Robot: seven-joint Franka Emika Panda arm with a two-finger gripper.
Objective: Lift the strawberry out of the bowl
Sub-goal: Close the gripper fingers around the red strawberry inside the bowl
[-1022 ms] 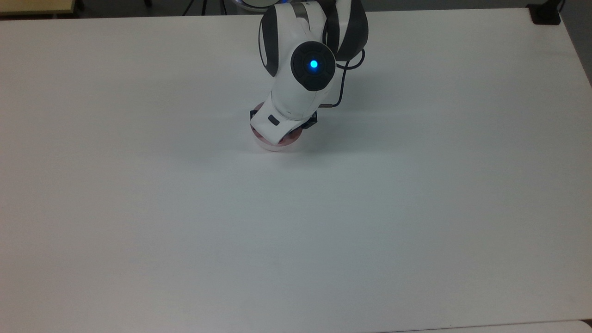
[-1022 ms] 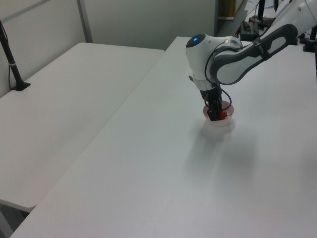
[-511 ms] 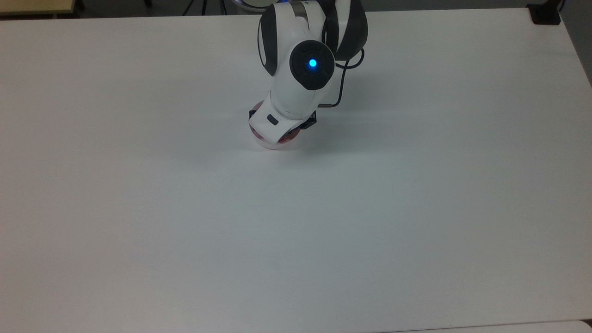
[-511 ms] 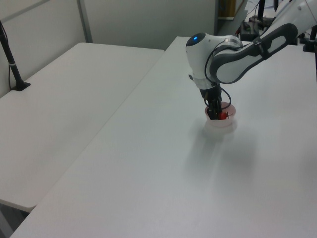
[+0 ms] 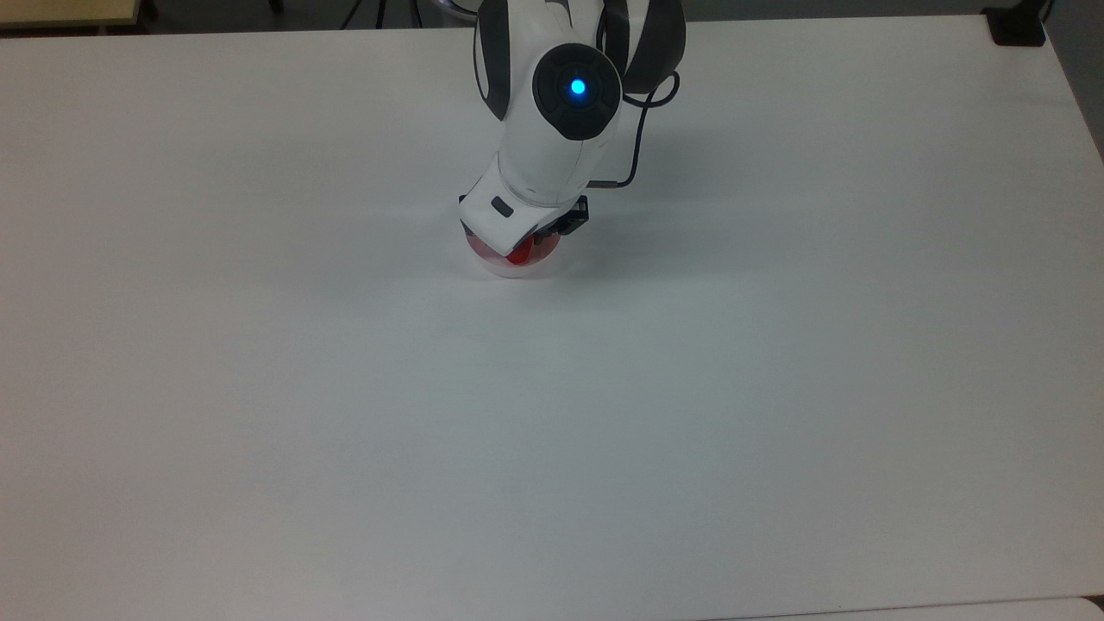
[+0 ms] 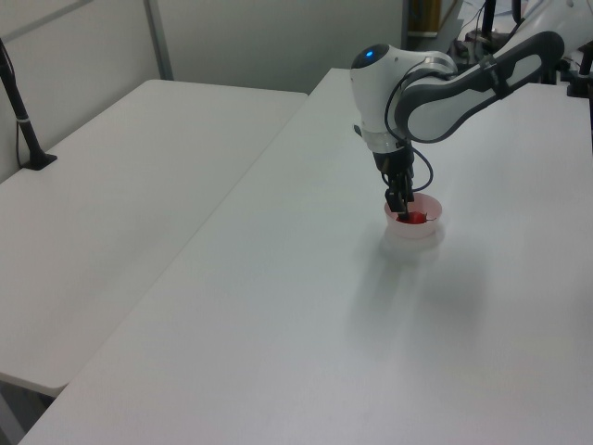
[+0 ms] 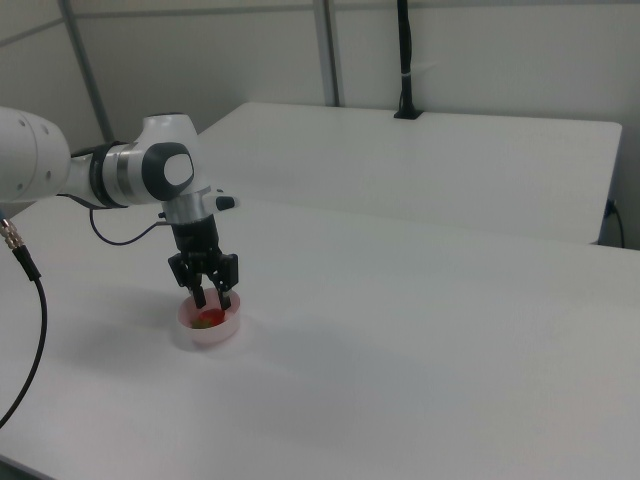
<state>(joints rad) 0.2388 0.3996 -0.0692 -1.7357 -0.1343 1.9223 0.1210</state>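
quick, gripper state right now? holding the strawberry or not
Gripper: open, fingers apart just above the bowl, holding nothing. The strawberry lies in the bowl below it.

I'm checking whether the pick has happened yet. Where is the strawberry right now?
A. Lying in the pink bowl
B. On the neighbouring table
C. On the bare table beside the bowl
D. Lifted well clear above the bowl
A: the right view shows the strawberry lying inside the bowl, with the gripper above it, fingers apart.
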